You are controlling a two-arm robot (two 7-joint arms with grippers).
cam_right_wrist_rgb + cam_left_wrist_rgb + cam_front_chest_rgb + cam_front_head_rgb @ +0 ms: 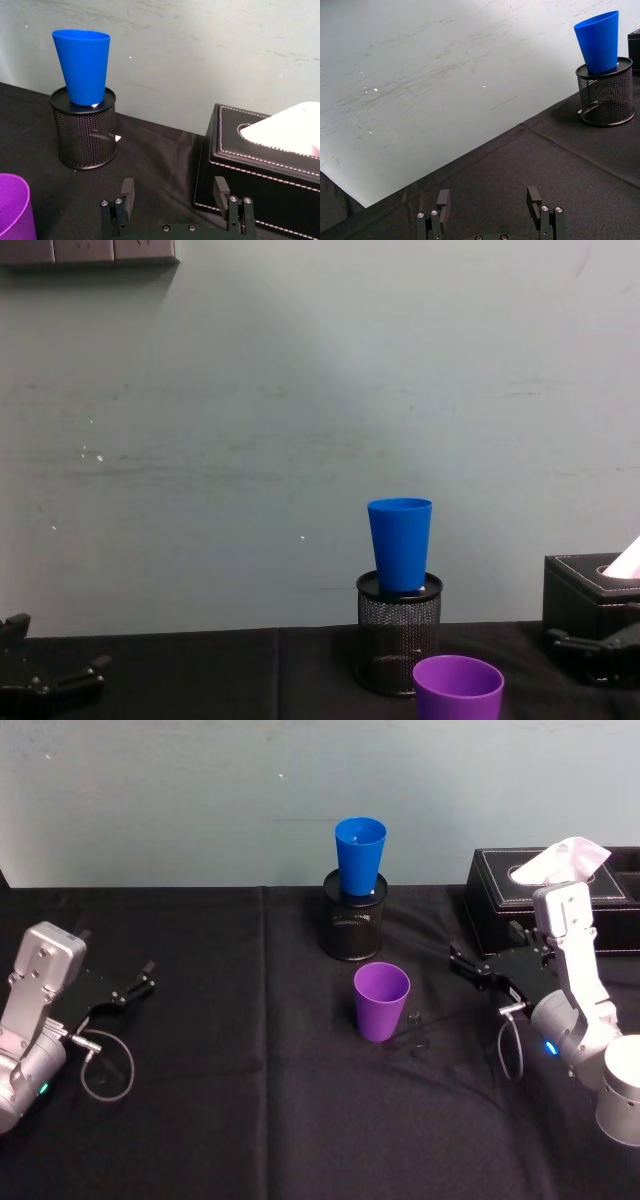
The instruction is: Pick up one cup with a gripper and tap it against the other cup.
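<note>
Head view shows purple cup [382, 1001] upright mid-counter, near the blue cup [360, 855] standing on the mesh pen holder [353, 925]. Right claw [470, 965] and left claw [140, 982] both spread apart, holding nothing.

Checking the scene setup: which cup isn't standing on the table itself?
The blue cup: it stands on the top of the black mesh pen holder. The purple cup stands directly on the black cloth, in front of it.
</note>
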